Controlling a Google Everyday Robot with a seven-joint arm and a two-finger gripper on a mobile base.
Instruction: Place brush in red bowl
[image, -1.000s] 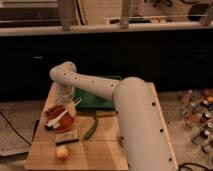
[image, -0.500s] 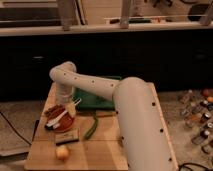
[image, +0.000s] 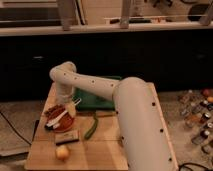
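As the claw (image: 71, 107) hovers by the red bowl (image: 64, 129), the brush (image: 60, 118) lies across that bowl. Whether the claw grips it I cannot tell. Next should come release and lift-off.

The gripper (image: 70, 107) hangs at the red bowl's (image: 68, 126) far rim, hemmed by the dark green tray (image: 98, 101) behind, a curved green vegetable (image: 91, 128) alongside and a dark block (image: 66, 136) in front (open wood on the table (image: 102, 150) lies past these).
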